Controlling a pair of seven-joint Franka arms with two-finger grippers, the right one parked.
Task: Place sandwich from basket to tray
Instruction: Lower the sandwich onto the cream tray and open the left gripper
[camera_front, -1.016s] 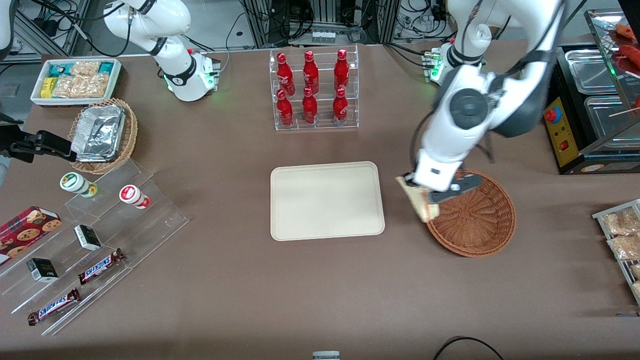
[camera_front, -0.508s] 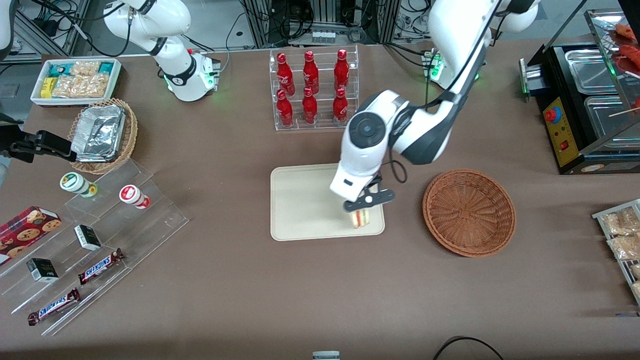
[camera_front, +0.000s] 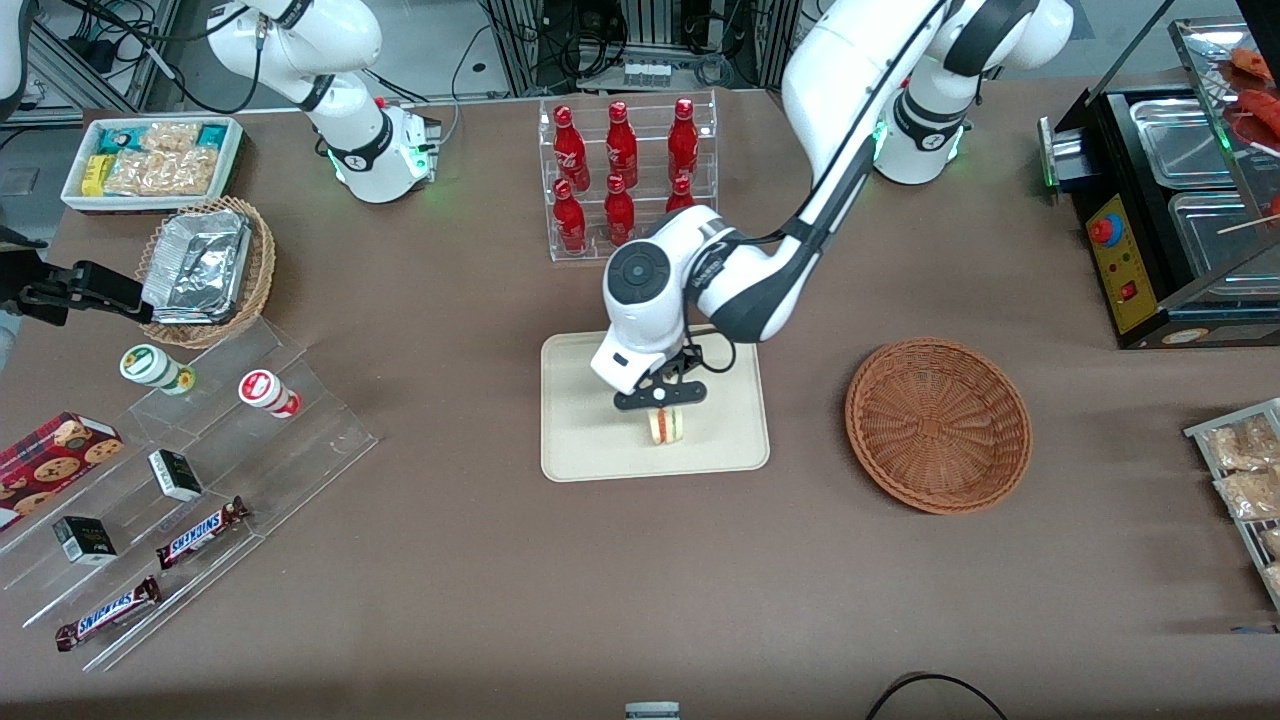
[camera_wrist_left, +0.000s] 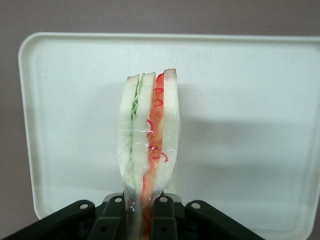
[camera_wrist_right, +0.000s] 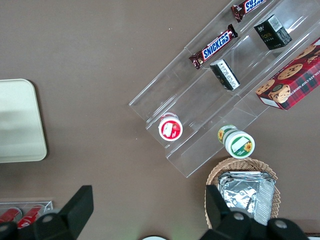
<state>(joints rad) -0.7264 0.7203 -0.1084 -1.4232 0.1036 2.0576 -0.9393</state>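
Cream-beige plastic fills most of the left wrist view: the flat rectangular tray (camera_wrist_left: 250, 125) with rounded corners and a low rim lies under the small clear-wrapped sandwich wedge (camera_wrist_left: 149, 145). Only this view shows the wedge closely: pale bread slices stand on edge, with a green layer on one side and a red-orange layer on the other, and the film is creased over them. The black pincer (camera_wrist_left: 142, 215) is clamped on the wedge's end, one finger (camera_wrist_left: 114, 217) pressing each bread face.

Seen from the front, the pincer (camera_front: 662, 398) hangs over the tray (camera_front: 580, 440), and the sandwich (camera_front: 665, 425) points down toward the part of the tray nearer the camera. Whether its tip touches the plastic cannot be told. Bare tray shows on every side of the wedge, with more toward the parked arm's end and less toward the rim nearest the camera.

Only the front view shows the round reddish-brown wicker basket (camera_front: 938, 425). It sits on the brown table (camera_front: 640, 580) beside the tray, toward the working arm's end, with a strip of bare table between them. A clear rack of red bottles (camera_front: 625, 180) stands farther from the camera than the tray, partly covered by the arm.

Only two rounded corners of the tray (camera_wrist_right: 20, 122) show in the right wrist view.
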